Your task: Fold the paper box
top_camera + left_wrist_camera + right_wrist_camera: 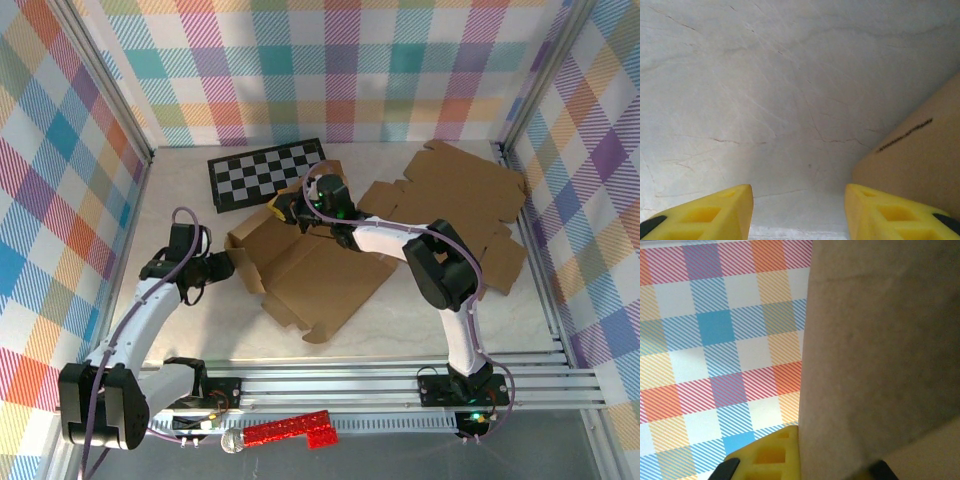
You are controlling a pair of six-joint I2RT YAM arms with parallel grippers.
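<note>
Robotics lab test cell. The benchtop is boxed in by an aluminium extrusion frame (400,385) with plaid backdrop panels (350,70) on three sides. The left arm (135,335) and right arm (455,310) are bolted to the front rails. A black-and-white checkerboard (265,172) lies on the white marble-look tabletop (190,215).

Our left hand (799,212) hangs low, fingers apart; our right arm (440,265) stretches forward, the right hand (283,212) pinched on the paper box (320,280).

Brown paper box (310,275) on a white, faintly veined worktop (180,190). Behind the box is a black-and-white checkerboard (268,172), and around it are walls (60,150) of pastel plaid in pink, teal, orange and purple. Left of the box is the yellow-fingered left end effector (799,215).
</note>
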